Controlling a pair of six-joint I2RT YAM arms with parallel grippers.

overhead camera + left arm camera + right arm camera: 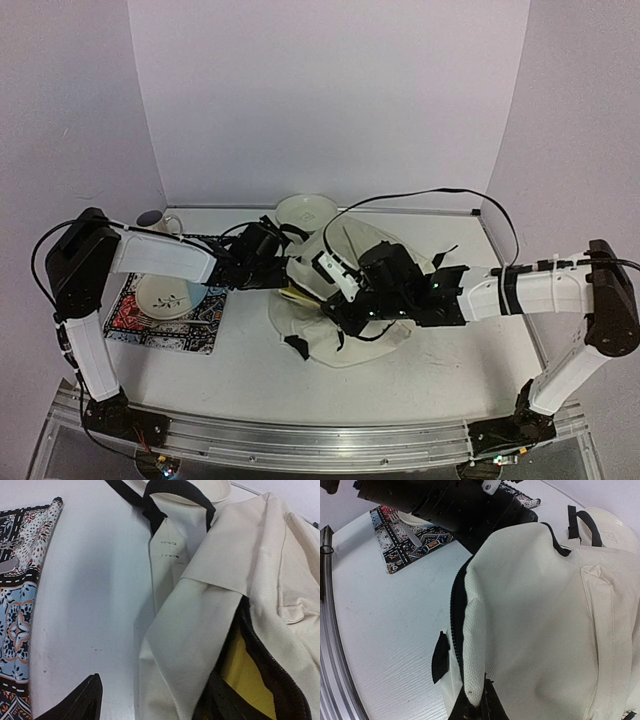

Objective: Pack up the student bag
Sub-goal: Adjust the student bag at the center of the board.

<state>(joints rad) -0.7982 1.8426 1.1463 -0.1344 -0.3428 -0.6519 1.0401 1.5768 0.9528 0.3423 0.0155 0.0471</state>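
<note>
The student bag (345, 310), cream fabric with black straps, lies in the middle of the table with its dark zipper open. My right gripper (482, 709) is shut on a fold of the bag's cream fabric beside the zipper (455, 615) and holds it up. My left gripper (150, 712) is open at the bag's mouth: one black finger (80, 700) shows over the table to the left of the bag's edge, and the other shows inside the bag's opening. A yellow thing (245, 675) lies inside the open bag (200, 630).
A patterned placemat (195, 332) with a plate (170, 295) lies at the left; it also shows in the left wrist view (20, 605). A mug (155, 220) stands behind it. A white bowl (307, 210) stands behind the bag. A metal rail (327, 630) runs along the near edge.
</note>
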